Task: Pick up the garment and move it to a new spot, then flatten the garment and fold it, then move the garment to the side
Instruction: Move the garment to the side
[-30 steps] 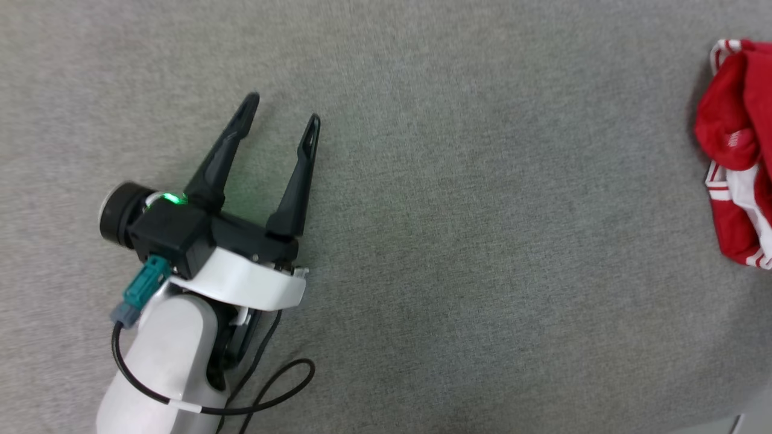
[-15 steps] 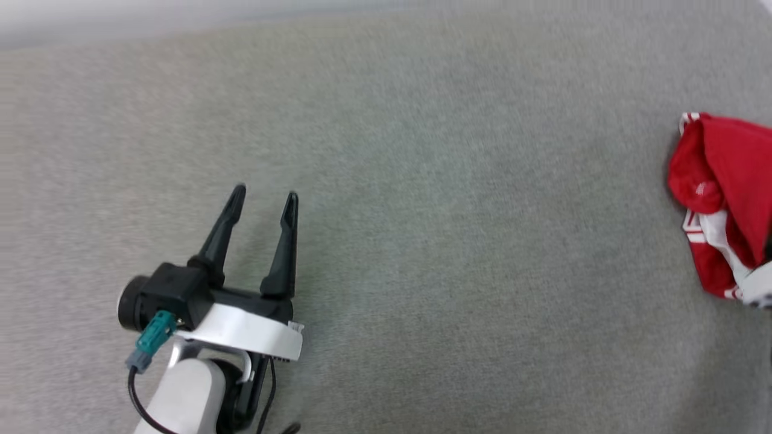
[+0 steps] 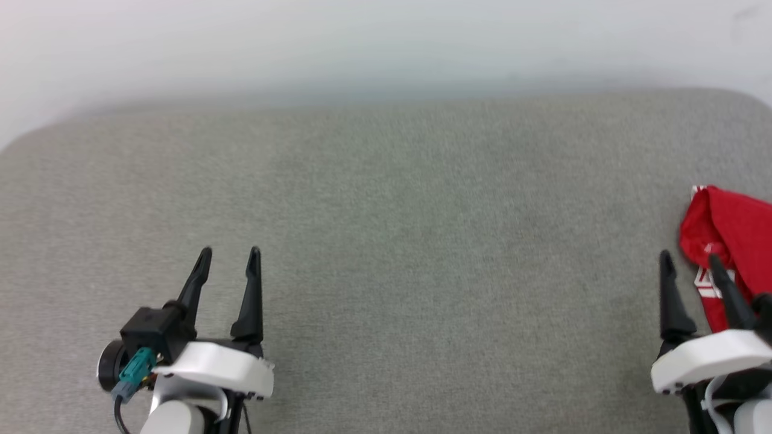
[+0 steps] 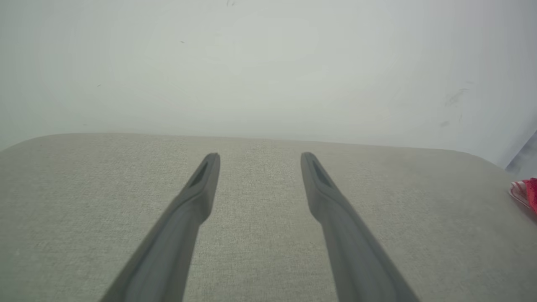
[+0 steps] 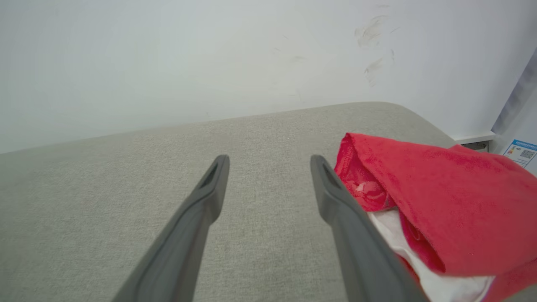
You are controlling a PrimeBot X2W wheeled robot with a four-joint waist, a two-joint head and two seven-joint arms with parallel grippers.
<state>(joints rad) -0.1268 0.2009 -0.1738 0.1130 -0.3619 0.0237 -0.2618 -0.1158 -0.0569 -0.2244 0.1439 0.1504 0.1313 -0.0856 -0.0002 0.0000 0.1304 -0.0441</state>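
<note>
The garment [image 3: 733,235] is a bunched red shirt with white parts, lying at the right edge of the grey cushioned surface [image 3: 422,211]. In the right wrist view the garment [image 5: 440,197] lies just right of my right gripper [image 5: 269,161], whose jaws stand open with only grey fabric between them. From the head, my right gripper [image 3: 690,260] sits at the lower right, its outer finger in front of the garment's edge. My left gripper [image 3: 230,253] is open at the lower left, far from the garment [image 4: 526,191], and holds nothing [image 4: 260,156].
A pale wall [image 3: 386,42] rises behind the surface's far edge. The surface's rounded right corner [image 5: 402,111] ends near a white baseboard and a labelled panel [image 5: 520,153]. Wide bare fabric spreads between the two grippers.
The head camera has tilted up, so the wall now shows and the right gripper has come into view. The left gripper has drawn lower in the picture. The garment lies as before.
</note>
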